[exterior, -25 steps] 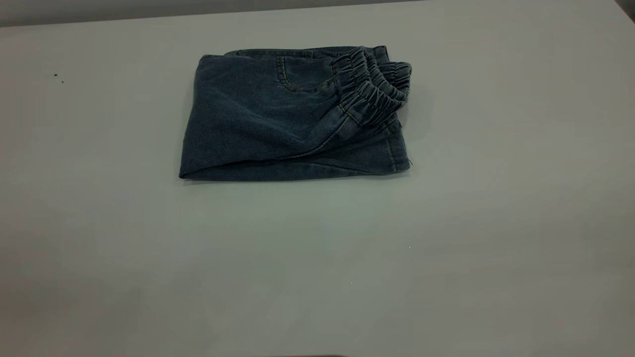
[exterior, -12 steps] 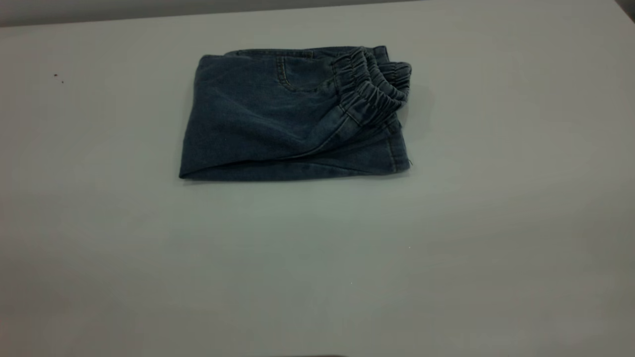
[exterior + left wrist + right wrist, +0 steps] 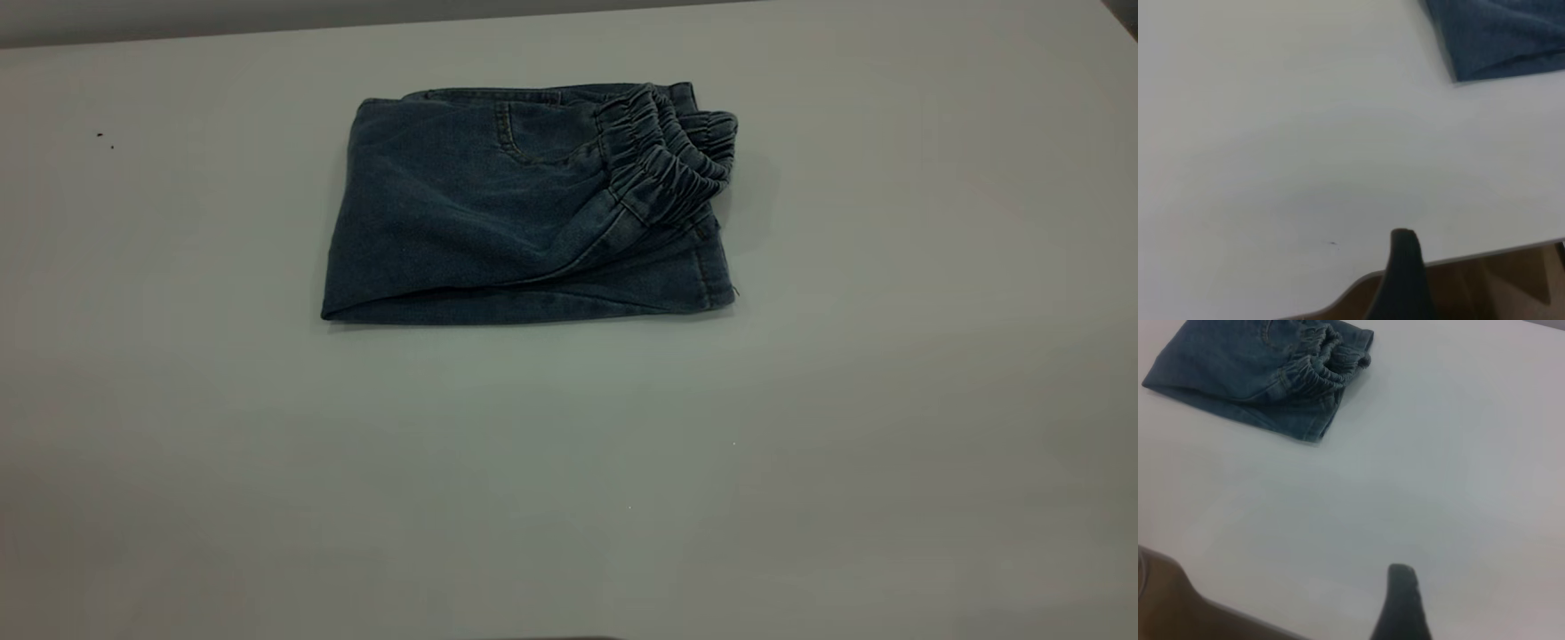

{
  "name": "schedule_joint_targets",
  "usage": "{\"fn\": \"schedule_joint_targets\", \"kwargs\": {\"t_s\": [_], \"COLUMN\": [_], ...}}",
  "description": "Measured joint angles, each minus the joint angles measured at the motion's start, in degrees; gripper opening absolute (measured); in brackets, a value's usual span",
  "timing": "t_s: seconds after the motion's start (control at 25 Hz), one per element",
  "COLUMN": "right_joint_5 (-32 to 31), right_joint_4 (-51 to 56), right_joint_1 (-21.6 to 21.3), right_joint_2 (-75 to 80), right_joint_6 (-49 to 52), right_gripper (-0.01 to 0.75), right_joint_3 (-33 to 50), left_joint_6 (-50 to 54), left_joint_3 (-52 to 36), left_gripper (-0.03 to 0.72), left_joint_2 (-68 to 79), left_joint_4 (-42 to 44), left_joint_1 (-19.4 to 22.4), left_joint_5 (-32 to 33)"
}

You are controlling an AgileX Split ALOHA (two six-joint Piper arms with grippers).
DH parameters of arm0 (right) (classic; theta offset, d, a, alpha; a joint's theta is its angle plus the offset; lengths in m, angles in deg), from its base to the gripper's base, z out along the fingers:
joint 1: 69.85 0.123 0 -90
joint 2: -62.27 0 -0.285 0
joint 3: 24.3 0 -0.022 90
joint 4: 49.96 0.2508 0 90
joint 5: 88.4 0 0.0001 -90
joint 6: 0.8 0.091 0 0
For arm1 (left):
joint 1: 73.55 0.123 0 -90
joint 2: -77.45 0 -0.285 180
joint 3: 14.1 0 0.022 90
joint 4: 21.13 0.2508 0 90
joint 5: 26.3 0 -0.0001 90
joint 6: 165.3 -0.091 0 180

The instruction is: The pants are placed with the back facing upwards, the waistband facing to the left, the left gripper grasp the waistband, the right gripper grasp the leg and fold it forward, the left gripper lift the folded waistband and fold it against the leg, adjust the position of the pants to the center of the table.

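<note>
The pants [image 3: 524, 204] lie folded on the table [image 3: 569, 462], toward its far side, waistband [image 3: 667, 156] on top at the right, while both arms sit pulled back near the table's edge, grippers empty, open or closed unreadable.

One pair of folded pants [image 3: 524, 213] with one gathered waistband [image 3: 667, 156] lies on one table [image 3: 569, 462].

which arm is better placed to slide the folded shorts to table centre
Probably right: the right hand's view shows most of the folded denim shorts, waistband included; the left hand's catches only a corner. Both hang near the table edge.
</note>
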Motion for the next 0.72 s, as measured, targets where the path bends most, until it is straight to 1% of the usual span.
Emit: {"fn": "schedule_joint_targets", "kwargs": {"t_s": [0.44, 0.52, 0.72], "right_joint_5": [0.0, 0.13, 0.96], "right_joint_4": [-0.15, -1.86, -11.39], "right_joint_1": [-0.06, -0.06, -0.06], "right_joint_2": [0.0, 0.0, 0.0], "right_joint_6": [0.13, 2.6, 15.18], "right_gripper": [0.465, 0.465, 0.465], "right_joint_3": [0.0, 0.0, 0.15], "left_joint_6": [0.0, 0.0, 0.0], "left_joint_3": [0.0, 0.0, 0.0], "left_gripper": [0.535, 0.535, 0.535], "left_joint_2": [0.0, 0.0, 0.0], "left_joint_4": [0.0, 0.0, 0.0], "left_joint_1": [0.0, 0.0, 0.0], "left_joint_5": [0.0, 0.0, 0.0]}}
